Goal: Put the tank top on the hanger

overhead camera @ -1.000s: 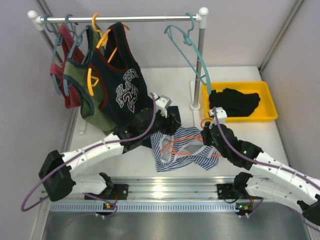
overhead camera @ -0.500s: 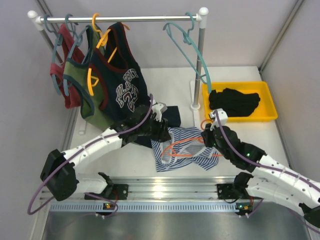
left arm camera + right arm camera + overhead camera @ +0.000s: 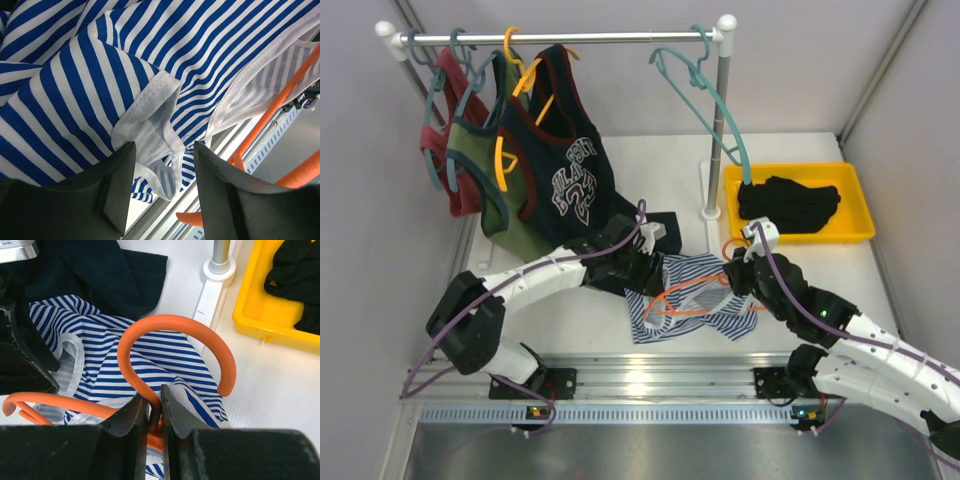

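Orange plastic hanger (image 3: 175, 322) held up above the white table (image 3: 655, 165), hook curving up towards the rack post (image 3: 218, 260), arms out over the tank top (image 3: 698, 305). Cannot tell whether either arm passes inside the fabric.

Tank top crumpled mid-table, between the two arms, just in front of the rack post and near the rail of arm bases. Blue and white stripes bunched, pale trim showing at the openings.

Right gripper (image 3: 155, 405) raised at the right edge of the tank top, jaws pressed nearly together, pinching the hanger at the foot of its hook.

Left gripper (image 3: 164, 152) at the top-left edge of the tank top, fingers (image 3: 115, 185) part open. Straddles a folded loop of pale trim, nothing clamped. Contact with the cloth: cannot tell.

Navy cloth (image 3: 100, 275) flat on the table just behind the tank top, partly under the left arm.

Yellow tray (image 3: 855, 200) at the right, well apart, holding a black garment (image 3: 790, 205).

Teal hanger (image 3: 715, 110) bare on the rail (image 3: 610, 38); navy lettered top (image 3: 570, 185) hung further left with other tops.
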Robot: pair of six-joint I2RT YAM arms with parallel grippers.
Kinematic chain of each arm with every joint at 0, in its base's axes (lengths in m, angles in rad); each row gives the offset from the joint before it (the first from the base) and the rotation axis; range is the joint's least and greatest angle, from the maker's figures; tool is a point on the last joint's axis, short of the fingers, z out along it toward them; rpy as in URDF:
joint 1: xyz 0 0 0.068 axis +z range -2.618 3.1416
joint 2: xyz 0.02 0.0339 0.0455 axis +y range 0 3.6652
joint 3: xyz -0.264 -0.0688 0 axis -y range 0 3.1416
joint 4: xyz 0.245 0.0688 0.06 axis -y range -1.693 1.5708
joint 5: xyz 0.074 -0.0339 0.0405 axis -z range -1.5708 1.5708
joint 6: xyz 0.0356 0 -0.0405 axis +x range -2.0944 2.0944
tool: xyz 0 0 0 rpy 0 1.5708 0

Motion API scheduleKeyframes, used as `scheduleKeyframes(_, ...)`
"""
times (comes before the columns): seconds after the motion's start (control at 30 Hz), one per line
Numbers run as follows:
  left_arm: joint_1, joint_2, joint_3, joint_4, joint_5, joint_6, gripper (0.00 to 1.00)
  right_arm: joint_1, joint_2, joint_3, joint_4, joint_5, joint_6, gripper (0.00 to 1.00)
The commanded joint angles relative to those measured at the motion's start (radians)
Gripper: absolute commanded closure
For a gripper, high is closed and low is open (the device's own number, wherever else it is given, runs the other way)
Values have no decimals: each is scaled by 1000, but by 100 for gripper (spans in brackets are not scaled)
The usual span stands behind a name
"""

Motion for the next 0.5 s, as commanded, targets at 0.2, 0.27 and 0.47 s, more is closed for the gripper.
scheduleKeyframes(0.2,-3,83,22,172,74,-9,45,13,-12,-10,64,-3,-6,100)
scheduleKeyframes(0.27,-3,100,16,202,81,-14,46,13,-15,-11,63,1,-6,100)
scheduleKeyframes(0.47,-3,148,25,242,89,-16,51,13,-13,-11,61,4,-7,100)
